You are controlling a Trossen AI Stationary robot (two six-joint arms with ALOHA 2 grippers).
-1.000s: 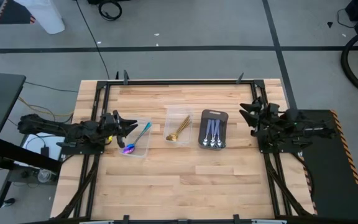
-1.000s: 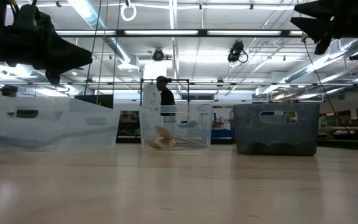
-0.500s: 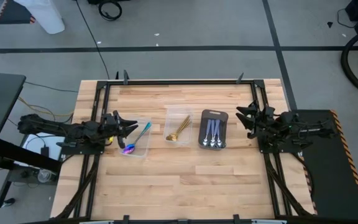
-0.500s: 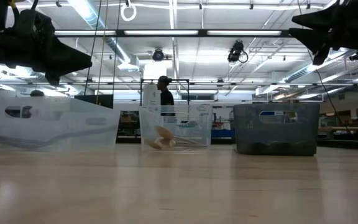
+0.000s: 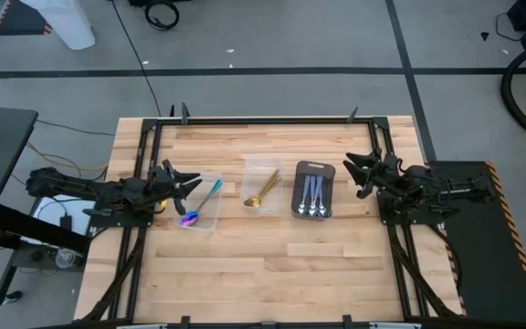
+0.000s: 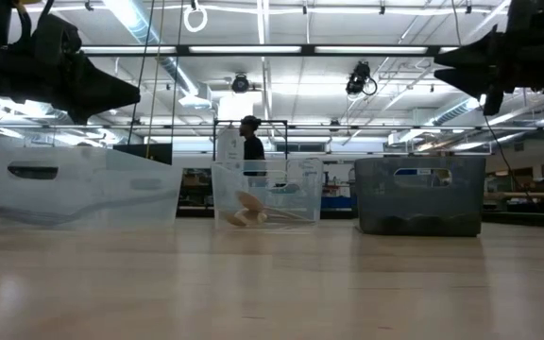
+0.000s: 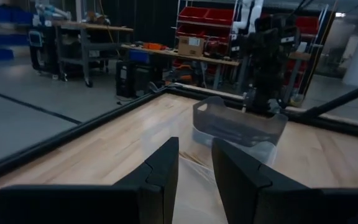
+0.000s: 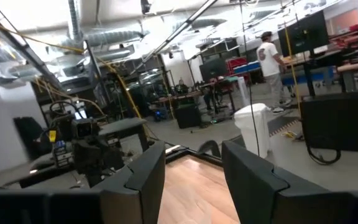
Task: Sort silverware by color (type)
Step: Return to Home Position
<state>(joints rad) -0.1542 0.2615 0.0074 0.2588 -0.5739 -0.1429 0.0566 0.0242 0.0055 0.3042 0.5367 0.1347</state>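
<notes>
- Holding the left tool (image 5: 188, 181) raised at the left side of the desk (image 5: 263, 265), above the outer back corner of the left clear tub (image 5: 210, 222); fingers (image 7: 160, 174) parted a little, gripping nothing.
- Holding the right tool (image 5: 352, 170) raised toward the right side, near the dark tray (image 5: 327, 170) yet apart from its wall; fingers (image 8: 145, 174) parted, gripping nothing.
- Lying in the left clear tub: iridescent spoons (image 5: 191, 218), purple bowls toward the front edge, teal handles angling back.
- Lying in the middle clear tub (image 5: 252, 164): gold spoons (image 5: 261, 194).
- Lying side by side in the dark tray: silver spoons (image 5: 311, 196).
- Lining up all three containers in one row across the middle, with narrow strips of wood showing between their walls.
- Showing a wide band of bare wood in front of the row and a narrower band behind it.
- Running black frame rails (image 5: 144, 146) along the left, right and back edges.
- Hanging both tools well above the container rims in the low view.
- Standing far back in the room: a person (image 6: 250, 142).
</notes>
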